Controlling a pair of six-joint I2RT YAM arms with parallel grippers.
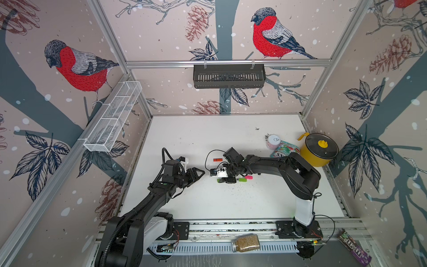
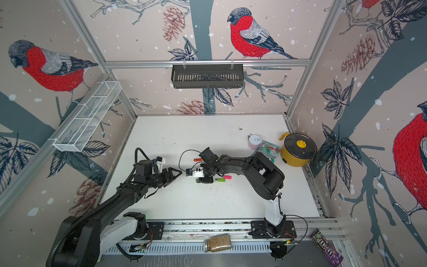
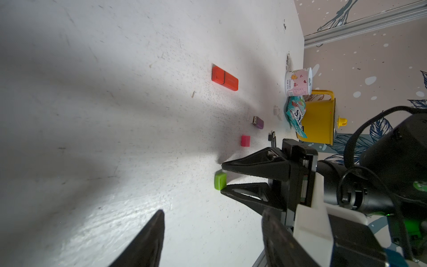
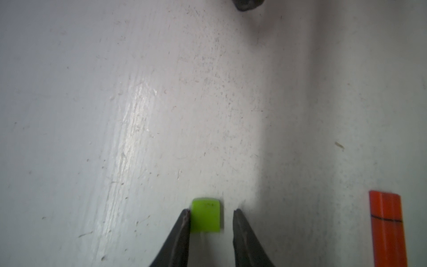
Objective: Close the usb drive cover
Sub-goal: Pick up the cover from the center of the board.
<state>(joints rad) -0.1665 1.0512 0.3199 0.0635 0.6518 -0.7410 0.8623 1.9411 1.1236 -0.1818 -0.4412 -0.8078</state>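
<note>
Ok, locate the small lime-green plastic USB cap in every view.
Both top views: small lime-green plastic USB cap just below picture centre, peeking out under the right gripper.
Left wrist: cap at that gripper's fingertips.
Right wrist: cap between its fingers, touching one.
Shared landmark: orange capped USB stick, in all four.

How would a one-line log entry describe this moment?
right gripper: open, straddling small green plastic cap on white table | left gripper: open, empty

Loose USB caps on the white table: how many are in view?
2. The small green plastic cap lies between the right gripper's jaws; the small pink plastic cap lies apart, toward the yellow pot. The arm may hide others.
</note>
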